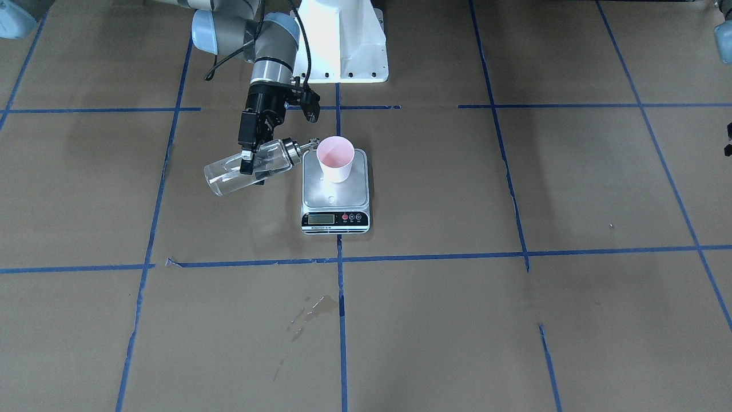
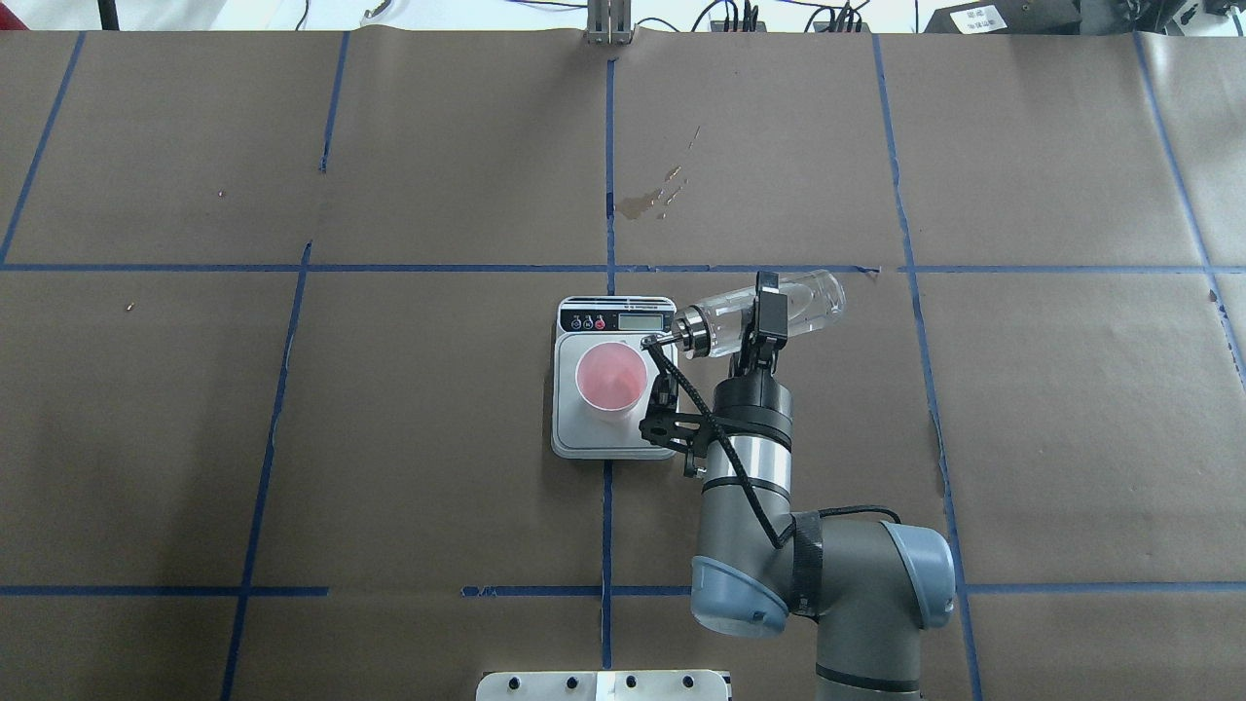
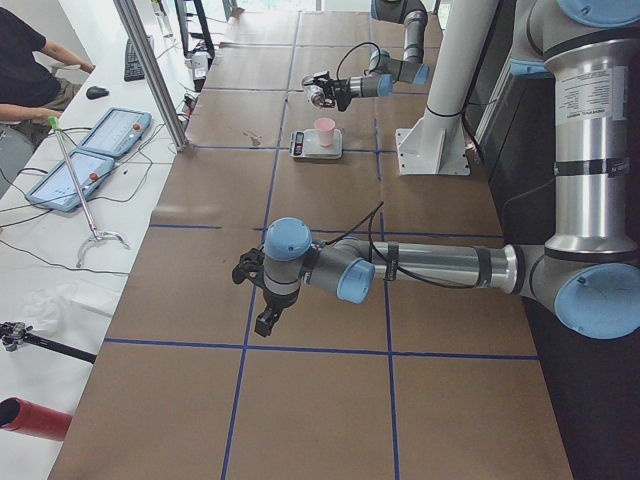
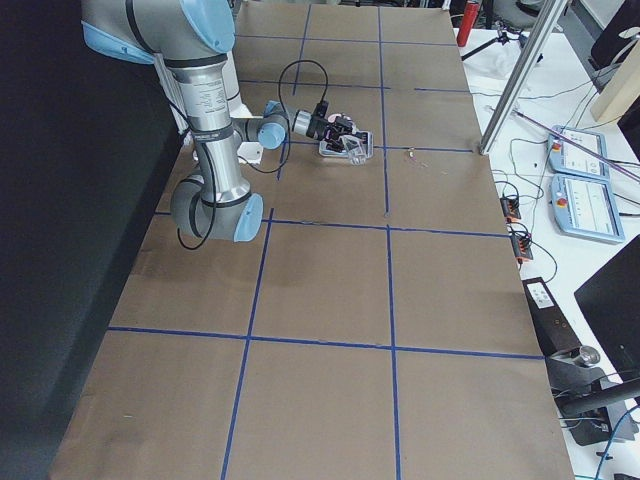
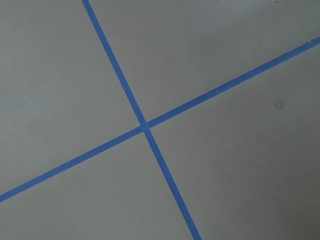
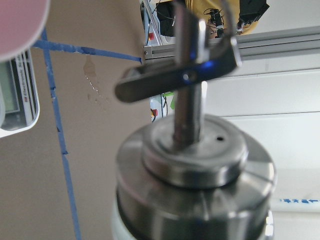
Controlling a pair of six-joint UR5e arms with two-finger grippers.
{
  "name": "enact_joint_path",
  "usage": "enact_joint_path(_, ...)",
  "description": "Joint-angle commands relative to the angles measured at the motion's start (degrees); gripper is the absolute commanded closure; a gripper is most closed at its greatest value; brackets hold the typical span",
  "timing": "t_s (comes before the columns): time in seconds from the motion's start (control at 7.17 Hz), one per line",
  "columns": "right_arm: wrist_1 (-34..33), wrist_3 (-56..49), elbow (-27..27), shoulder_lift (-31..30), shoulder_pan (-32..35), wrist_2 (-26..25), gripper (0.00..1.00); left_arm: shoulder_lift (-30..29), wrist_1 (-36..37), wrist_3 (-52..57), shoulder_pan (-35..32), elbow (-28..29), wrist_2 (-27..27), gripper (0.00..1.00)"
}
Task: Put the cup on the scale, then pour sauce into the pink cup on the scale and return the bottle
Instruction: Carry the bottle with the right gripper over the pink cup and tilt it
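The pink cup stands upright on the steel platform of the scale, toward the robot's side. My right gripper is shut on the clear glass bottle and holds it tipped almost level, just beside the scale. The metal cap and spout point at the cup's rim. I see no stream, and the clear sauce inside is hard to make out. From overhead, the bottle lies right of the cup and scale. The right wrist view shows the cap close up. My left gripper hovers far away over bare paper; I cannot tell if it is open.
Brown paper with blue tape lines covers the table. A dried stain lies on the operators' side of the scale. The white robot base stands behind the scale. A side bench with tablets and a person runs along the operators' side of the table.
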Motion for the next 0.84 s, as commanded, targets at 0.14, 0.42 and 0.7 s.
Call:
enact_joint_path(0.14,-0.3,-10.5,0.2,0.1,0.3,-4.3,1.00,-0.1,0.0,-0.2,0.0,0.0,0.0,0.00)
enact_joint_path(0.42,-0.4,-16.1,0.9,0.1,0.5,-6.2,1.00,-0.3,0.0,-0.3,0.0,0.0,0.0,0.00)
enact_joint_path(0.7,-0.4,-17.5,1.7,0.0,0.6,-7.1,1.00,-0.6,0.1,-0.4,0.0,0.0,0.1,0.00)
